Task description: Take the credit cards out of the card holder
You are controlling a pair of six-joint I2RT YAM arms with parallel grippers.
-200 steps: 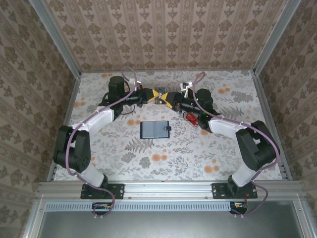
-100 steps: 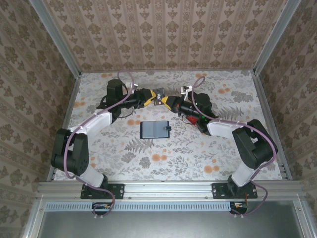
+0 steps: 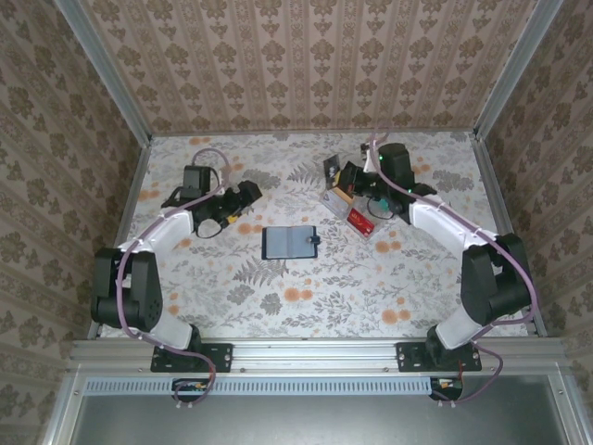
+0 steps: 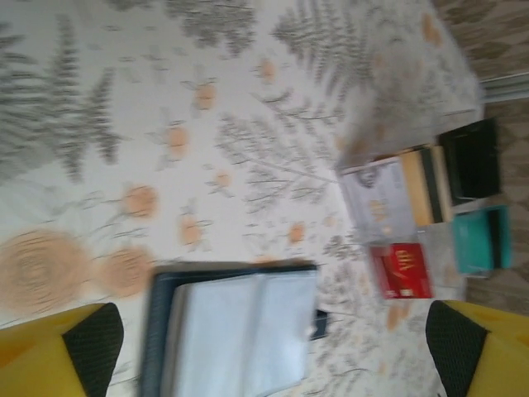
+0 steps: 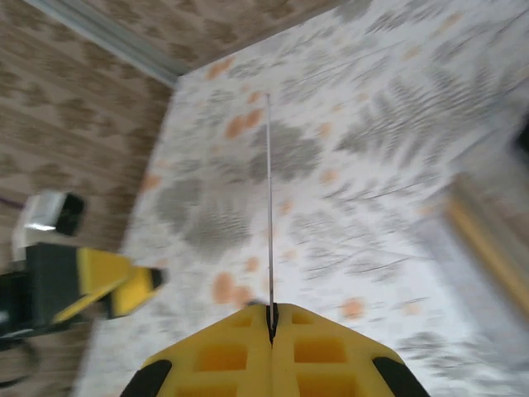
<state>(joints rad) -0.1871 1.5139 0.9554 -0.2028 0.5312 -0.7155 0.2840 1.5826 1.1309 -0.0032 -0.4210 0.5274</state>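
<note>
I am looking down on a table under a pale cloth printed with grey ferns and orange flowers. Brown damask wallpaper closes it in on three sides. Aluminium posts rise at the far corners, and a metal rail runs along the near edge, carrying both arm bases.

The holder lies open near the middle of the cloth, grey-blue inside up, with its small tab on the right edge. It is apart from both grippers.

The left gripper hangs to the far left of the holder, jaws spread wide with nothing between them. From its wrist camera I see its black-padded fingers at the bottom corners and the blurred holder below.

The right gripper sits far right, clenched on a thin card. Its wrist camera shows that card edge-on, a dark line standing out of the closed yellow fingers. Its colour is dark.

A clear tray lies right of the holder with a red card in it.
</note>
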